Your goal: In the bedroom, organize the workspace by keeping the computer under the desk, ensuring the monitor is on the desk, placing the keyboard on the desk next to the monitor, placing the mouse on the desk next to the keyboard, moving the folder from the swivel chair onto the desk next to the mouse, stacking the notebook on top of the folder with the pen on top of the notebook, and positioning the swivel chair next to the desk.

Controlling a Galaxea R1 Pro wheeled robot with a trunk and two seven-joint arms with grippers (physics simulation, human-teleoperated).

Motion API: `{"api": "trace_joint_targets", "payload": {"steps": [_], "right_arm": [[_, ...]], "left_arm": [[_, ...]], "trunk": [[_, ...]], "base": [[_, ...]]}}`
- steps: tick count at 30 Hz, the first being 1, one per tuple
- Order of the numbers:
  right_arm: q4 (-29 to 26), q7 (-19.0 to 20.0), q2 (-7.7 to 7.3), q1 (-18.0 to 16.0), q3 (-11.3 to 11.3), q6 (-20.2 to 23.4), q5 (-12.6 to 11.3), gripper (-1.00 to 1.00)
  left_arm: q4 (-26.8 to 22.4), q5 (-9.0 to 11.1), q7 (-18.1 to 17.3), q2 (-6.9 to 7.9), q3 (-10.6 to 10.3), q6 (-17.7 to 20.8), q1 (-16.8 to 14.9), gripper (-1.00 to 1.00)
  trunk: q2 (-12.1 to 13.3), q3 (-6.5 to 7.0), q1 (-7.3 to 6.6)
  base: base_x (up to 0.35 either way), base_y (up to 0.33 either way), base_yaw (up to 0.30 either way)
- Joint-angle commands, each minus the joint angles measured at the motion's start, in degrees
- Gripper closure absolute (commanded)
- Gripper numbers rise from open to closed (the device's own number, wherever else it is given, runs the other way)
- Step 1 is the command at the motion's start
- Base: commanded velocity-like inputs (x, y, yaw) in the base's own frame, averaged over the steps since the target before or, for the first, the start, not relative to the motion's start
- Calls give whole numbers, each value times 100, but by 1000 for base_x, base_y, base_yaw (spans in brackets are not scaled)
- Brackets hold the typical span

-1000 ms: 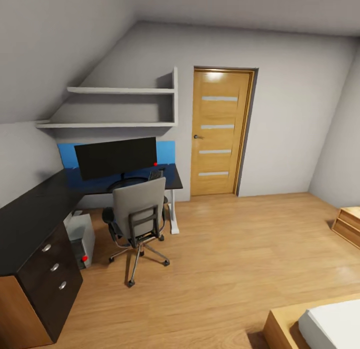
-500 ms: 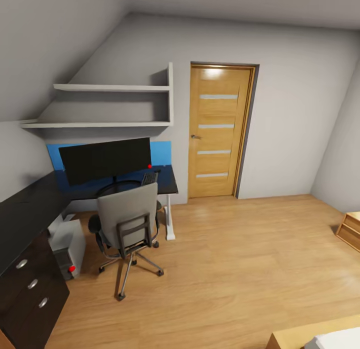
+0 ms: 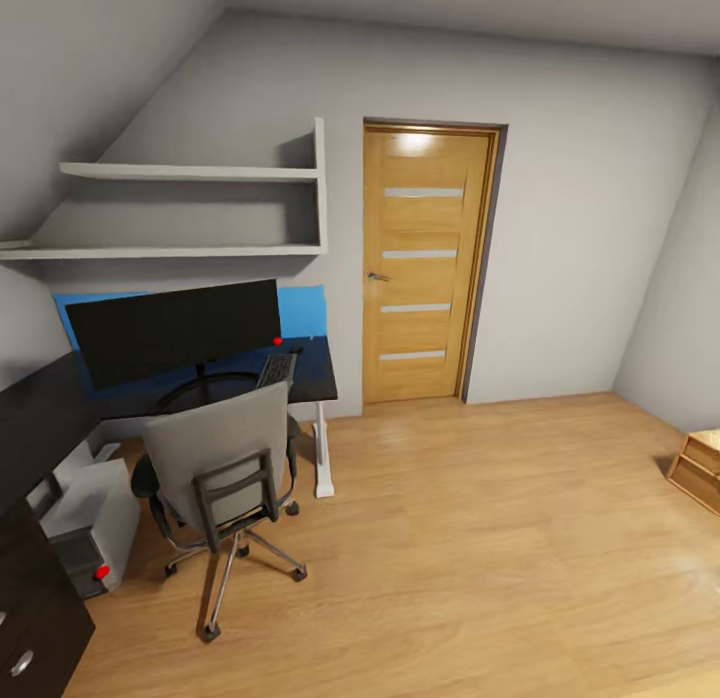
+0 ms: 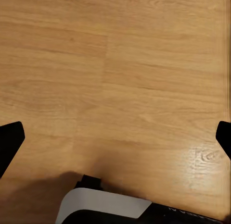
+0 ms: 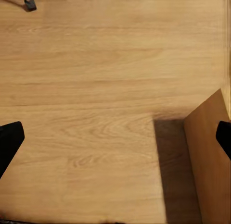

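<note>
The black desk (image 3: 318, 374) runs along the left wall under the sloped ceiling. On it stands the wide black monitor (image 3: 175, 333), with the keyboard (image 3: 277, 368) to its right. The grey swivel chair (image 3: 215, 460) faces the desk, its back toward me and hiding its seat. The light-grey computer (image 3: 90, 523) sits on the floor under the desk. The mouse, folder, notebook and pen are hidden from here. My left gripper (image 4: 115, 140) and right gripper (image 5: 115, 140) both hang open over bare wood floor, holding nothing.
A wooden door (image 3: 425, 263) stands shut right of the desk; grey wall shelves (image 3: 190, 208) hang above it. Light-wood furniture (image 3: 700, 463) sits at the right edge, its corner (image 5: 207, 156) close to my right gripper. Open floor spreads between chair and door.
The whole view has shifted: desk, chair and computer slid left and grew larger, and the bed at the bottom right left the picture. The camera moved; nothing in the room moved.
</note>
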Motion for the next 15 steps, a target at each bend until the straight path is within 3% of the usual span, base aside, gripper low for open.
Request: {"api": "trace_joint_targets", "payload": {"steps": [1, 9, 15], "right_arm": [[4, -7, 0, -5, -3, -15, 28, -100], [4, -7, 1, -5, -3, -15, 34, -100], [4, -7, 1, -5, -3, -15, 36, -100]], "left_arm": [[-4, -11, 5, -5, 23, -8, 0, -100], [-1, -11, -1, 0, 23, -12, -6, -100], [-1, -11, -3, 2, 23, -13, -2, -100]], "trunk": [[-4, -7, 4], [-4, -7, 4], [-4, -7, 4]], "base": [[321, -105, -213], [310, -67, -251], [315, 51, -263]]}}
